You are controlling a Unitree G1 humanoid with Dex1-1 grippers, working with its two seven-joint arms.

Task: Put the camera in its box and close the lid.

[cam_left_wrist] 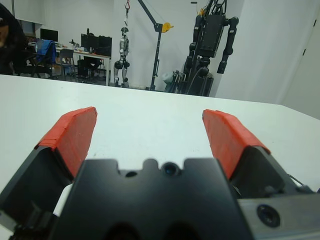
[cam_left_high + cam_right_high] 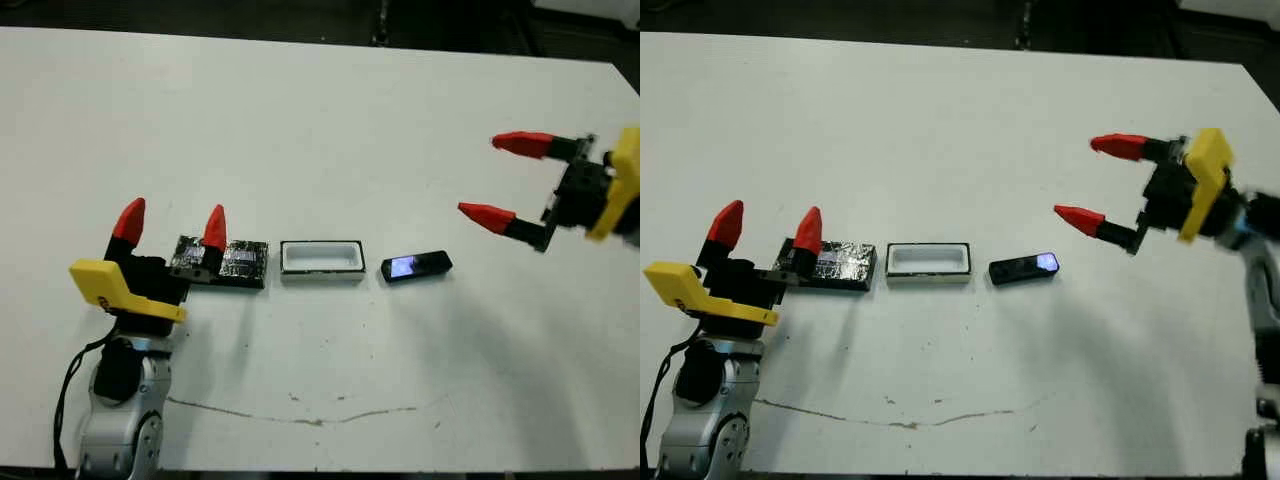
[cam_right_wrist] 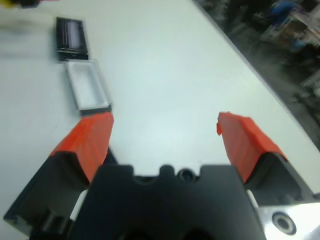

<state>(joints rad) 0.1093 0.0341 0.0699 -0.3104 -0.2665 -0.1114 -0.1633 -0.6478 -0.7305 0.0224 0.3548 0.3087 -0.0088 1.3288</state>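
Observation:
The camera (image 2: 416,266), a slim black bar with a bluish glossy patch, lies flat on the white table, just right of the box (image 2: 322,259). The box is a shallow white-walled tray with nothing in it. Left of it lies the black crinkly lid (image 2: 236,263), partly hidden behind one finger of my left gripper (image 2: 172,220). That gripper stands open above the lid's left end, holding nothing. My right gripper (image 2: 480,176) hangs open in the air, to the right of and beyond the camera. The right wrist view shows the box (image 3: 87,87) and lid (image 3: 71,36); the camera is hidden there.
A thin brown line (image 2: 300,415) runs across the table near its front edge. Past the table's far edge, the left wrist view shows desks, standing robots (image 1: 212,45) and a person (image 1: 9,42) at the far side.

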